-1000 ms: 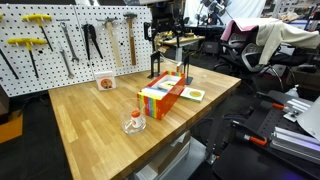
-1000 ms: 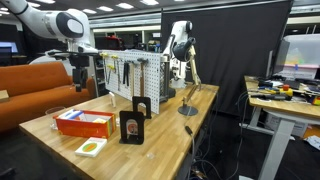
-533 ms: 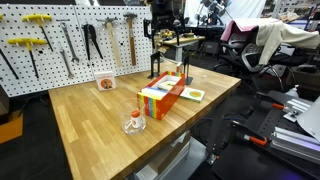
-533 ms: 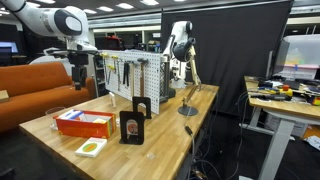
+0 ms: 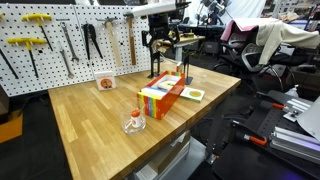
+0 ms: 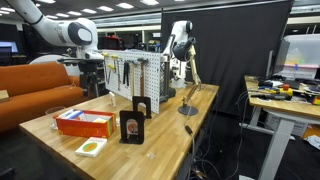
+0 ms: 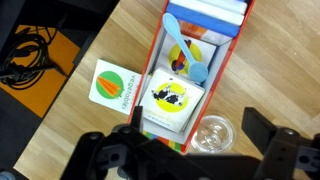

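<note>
Arm is still above the orange box on the counter. Fingers spread wide, empty. Blue spoon lies inside the box, propped flat on cards. Clear cup stands at the box's end.

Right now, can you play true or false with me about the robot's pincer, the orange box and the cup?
1. The pincer is open and holds nothing. True.
2. A blue spoon lies in the orange box. True.
3. The clear cup stands inside the box. False: it stands on the wooden table, by the box's end.
4. The carrot card is pinched in the pincer. False: it lies flat on the table beside the box.
5. Tools hang on the pegboard behind the table. True.
</note>
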`<state>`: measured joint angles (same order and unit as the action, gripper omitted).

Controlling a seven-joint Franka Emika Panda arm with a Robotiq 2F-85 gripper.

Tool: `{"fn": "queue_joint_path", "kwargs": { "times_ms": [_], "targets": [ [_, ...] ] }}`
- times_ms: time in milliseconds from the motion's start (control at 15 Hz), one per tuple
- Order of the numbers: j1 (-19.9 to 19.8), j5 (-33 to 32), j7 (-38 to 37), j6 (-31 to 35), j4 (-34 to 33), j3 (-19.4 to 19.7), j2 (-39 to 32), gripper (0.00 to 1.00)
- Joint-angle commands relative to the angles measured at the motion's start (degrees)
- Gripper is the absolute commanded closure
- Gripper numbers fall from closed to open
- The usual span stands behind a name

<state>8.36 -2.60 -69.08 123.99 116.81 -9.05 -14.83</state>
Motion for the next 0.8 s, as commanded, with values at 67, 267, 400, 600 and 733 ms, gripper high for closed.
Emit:
{"fn": "queue_joint_path", "kwargs": {
  "times_ms": [67,267,400,600,733],
  "targets": [
    [1.63,2.0,-0.27,1.63,-7.69,3.13,-10.23,0.0],
    [1.34,5.11,1.65,2.38,-11.5,3.66,-15.42,0.0],
    [1.53,7.07,1.76,2.54,-13.15,3.9,-17.84,0.0],
    [1.84,9.92,1.79,2.69,-13.36,3.66,-19.31,0.0],
    [2.38,11.14,1.21,3.18,-12.17,3.83,-19.35,0.0]
  ]
}}
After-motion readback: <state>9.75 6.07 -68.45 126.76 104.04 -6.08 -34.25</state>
